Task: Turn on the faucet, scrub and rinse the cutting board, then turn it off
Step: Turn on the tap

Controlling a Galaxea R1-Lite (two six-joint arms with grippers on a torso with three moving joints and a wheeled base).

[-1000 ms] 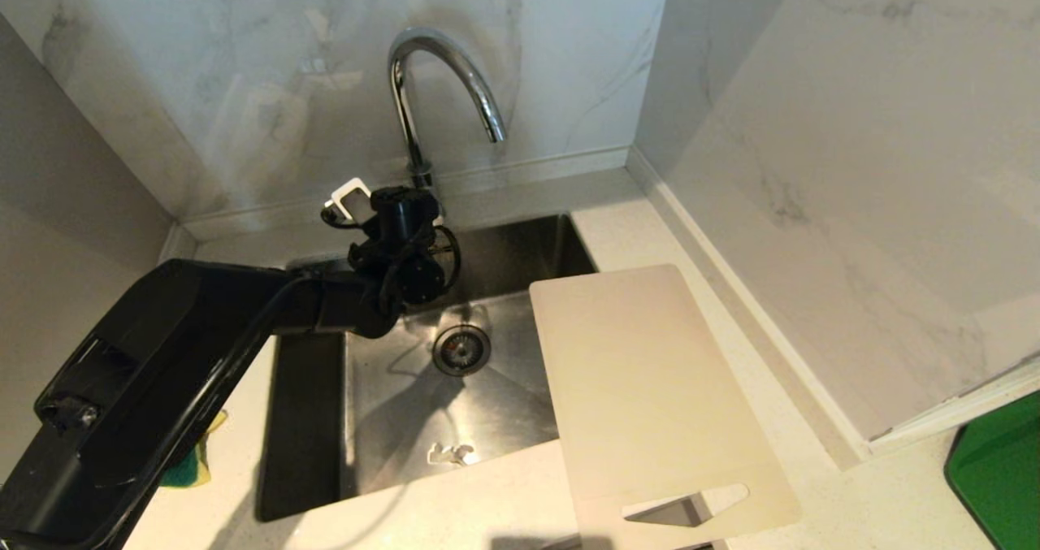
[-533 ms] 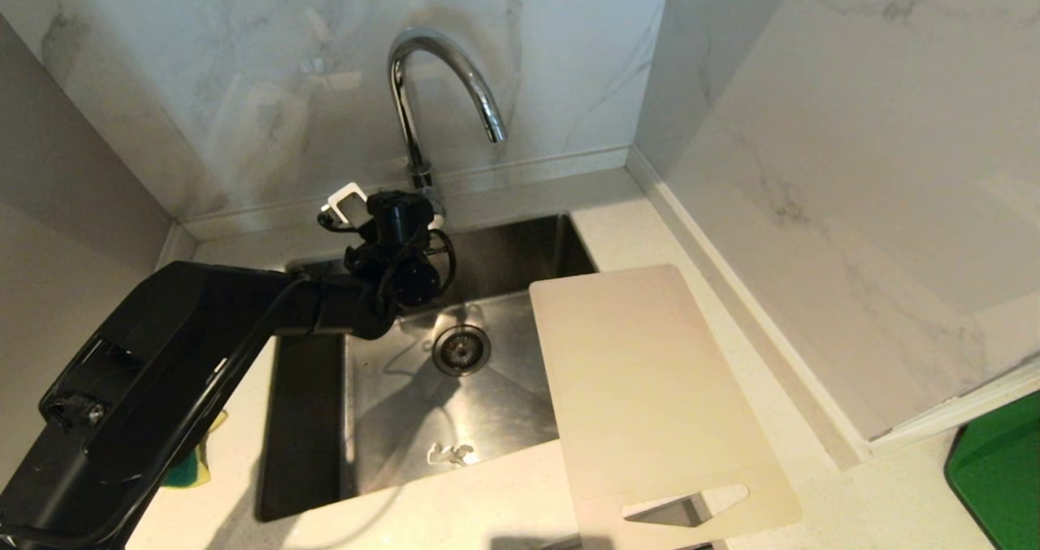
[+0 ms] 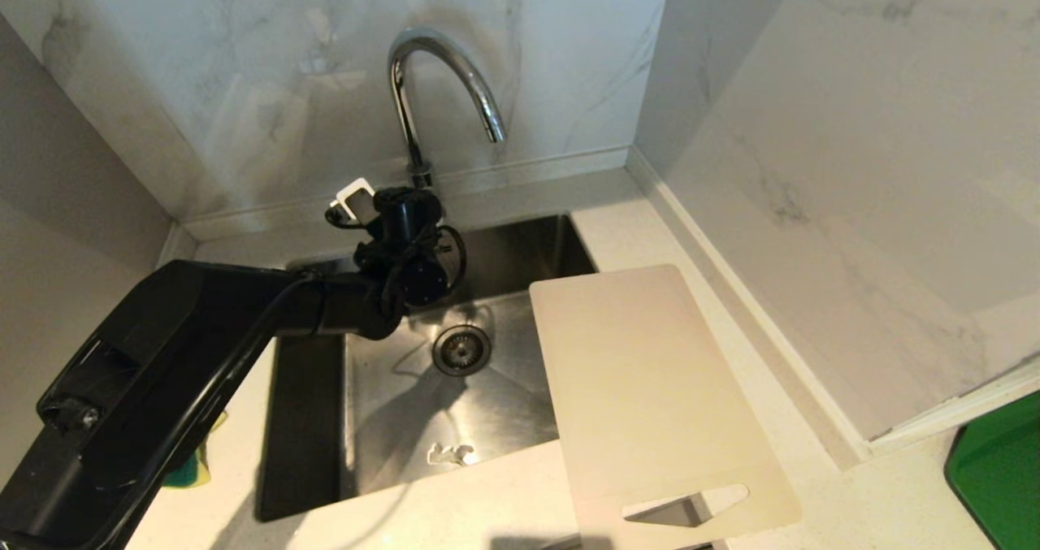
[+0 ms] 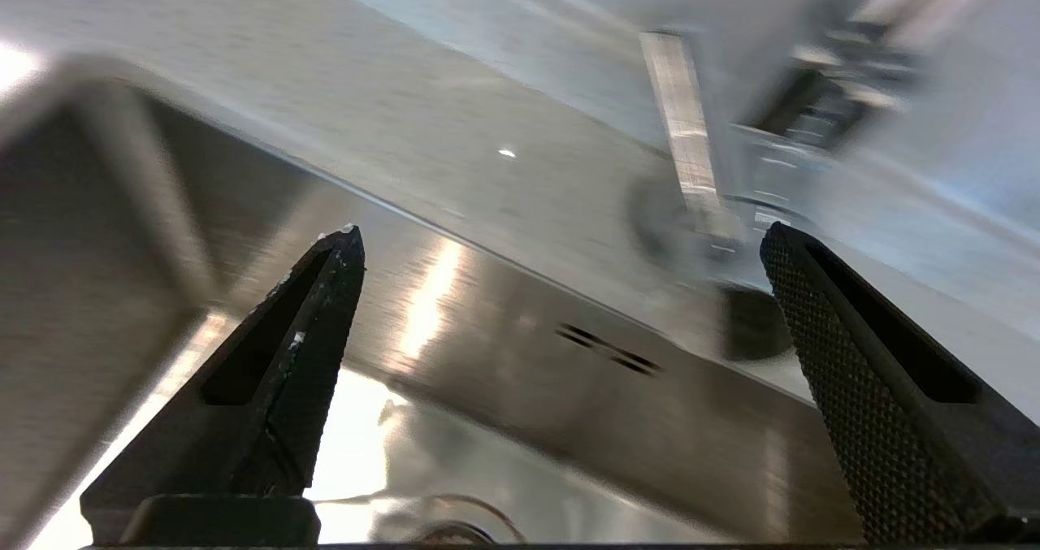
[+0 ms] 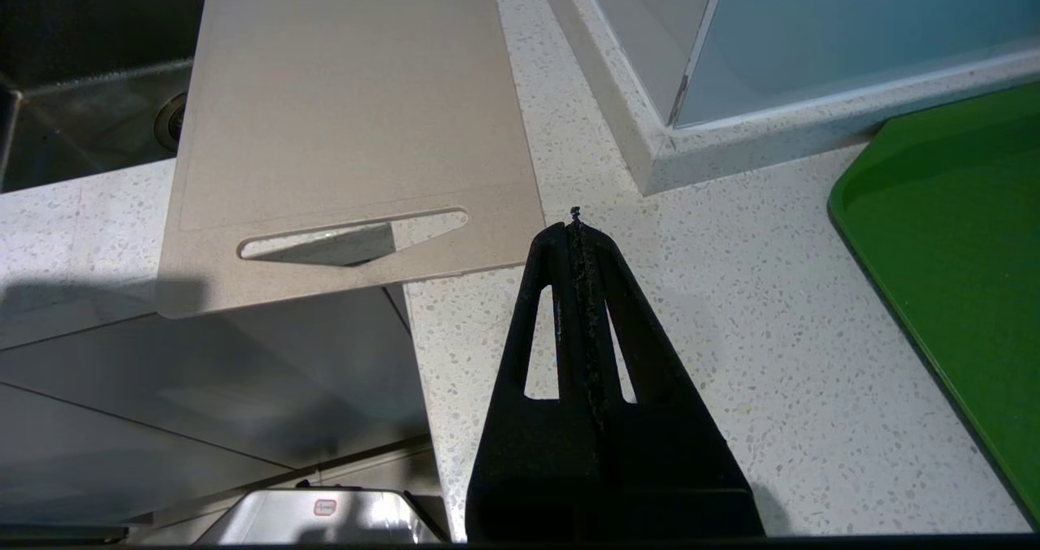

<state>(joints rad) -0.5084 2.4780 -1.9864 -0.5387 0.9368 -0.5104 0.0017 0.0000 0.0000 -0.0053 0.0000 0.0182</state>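
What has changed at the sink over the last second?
Very little: the left tool drifted slightly left, then back toward the tap, staying open and holding nothing. No water runs. The cutting board, sink and parked right tool are unchanged.

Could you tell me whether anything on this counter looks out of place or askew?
Yes: the cutting board lies partly over the sink and its handle end juts past the counter's front edge. Nothing looks spilled or damaged.

The left claw (image 3: 404,209) hangs over the sink (image 3: 487,404) just below the faucet (image 3: 439,87) base.
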